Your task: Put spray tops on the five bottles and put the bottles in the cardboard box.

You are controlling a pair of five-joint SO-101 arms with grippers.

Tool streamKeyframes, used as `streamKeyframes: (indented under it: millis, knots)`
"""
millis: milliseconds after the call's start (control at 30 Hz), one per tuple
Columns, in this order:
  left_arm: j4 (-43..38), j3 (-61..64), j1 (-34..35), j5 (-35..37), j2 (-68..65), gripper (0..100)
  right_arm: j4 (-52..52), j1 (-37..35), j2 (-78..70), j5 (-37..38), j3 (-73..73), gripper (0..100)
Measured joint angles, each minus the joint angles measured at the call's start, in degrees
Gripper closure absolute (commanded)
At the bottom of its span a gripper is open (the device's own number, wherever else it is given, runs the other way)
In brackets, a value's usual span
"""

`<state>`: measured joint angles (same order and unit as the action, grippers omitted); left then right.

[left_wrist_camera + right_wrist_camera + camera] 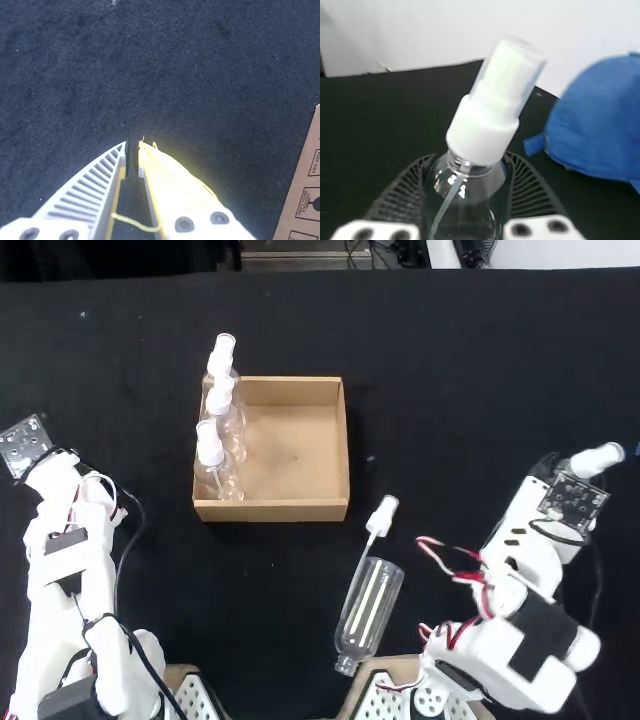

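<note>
Nearby, an uncapped bottle lies before the cardboard box.

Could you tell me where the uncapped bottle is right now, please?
In the high view, the uncapped bottle lies on its side on the table, just in front of the cardboard box, with a loose spray top at its far end.

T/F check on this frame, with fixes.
1. Three clear spray-topped bottles stand inside the brown cardboard box. True.
2. The right gripper is empty. False: it is shut on a clear bottle with a white spray top.
3. An uncapped clear plastic bottle lies on the black tablecloth. True.
4. The loose white spray top sits in the box. False: it lies on the cloth outside it.
5. The left gripper is open. False: it is shut, holding nothing.
</note>
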<state>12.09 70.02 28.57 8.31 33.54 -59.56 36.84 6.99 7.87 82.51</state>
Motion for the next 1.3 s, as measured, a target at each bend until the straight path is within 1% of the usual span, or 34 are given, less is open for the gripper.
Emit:
streamKeyframes:
  millis: [100,200,267,367,433,567,600,667,733,833,967,1100,1300]
  knots:
    - [0.0,0.0,0.0,0.0,0.0,97,0.44,-4.4,6.07,0.0,2.11,96.4]
    - [0.0,0.0,0.0,0.0,0.0,97,6.24,-9.67,13.54,0.0,2.37,96.4]
    - [0.0,0.0,0.0,0.0,0.0,97,13.19,-12.92,18.99,0.09,2.37,96.4]
    - [0.0,0.0,0.0,0.0,0.0,97,26.73,-18.11,27.87,-1.14,0.79,96.4]
    - [0.0,0.0,0.0,0.0,0.0,97,36.31,-21.89,33.85,-3.69,-2.02,96.4]
    - [0.0,0.0,0.0,0.0,0.0,97,54.68,-30.68,42.2,-6.07,-10.02,96.4]
    - [0.0,0.0,0.0,0.0,0.0,97,57.67,-32.88,42.81,-6.15,-11.87,96.3]
    - [0.0,0.0,0.0,0.0,0.0,97,59.87,-37.27,42.99,-6.33,-14.51,96.3]
    - [0.0,0.0,0.0,0.0,0.0,97,59.87,-41.32,42.9,-6.33,-16.26,96.3]
    - [0.0,0.0,0.0,0.0,0.0,97,55.91,-46.51,39.82,-6.33,-18.11,96.3]
    - [0.0,0.0,0.0,0.0,0.0,97,46.77,-49.49,31.65,-6.51,-19.87,96.3]
    - [0.0,0.0,0.0,0.0,0.0,97,40.35,-53.01,21.63,-6.77,-20.22,96.3]
    - [0.0,0.0,0.0,0.0,0.0,97,29.01,-54.42,10.37,-6.86,-20.22,96.3]
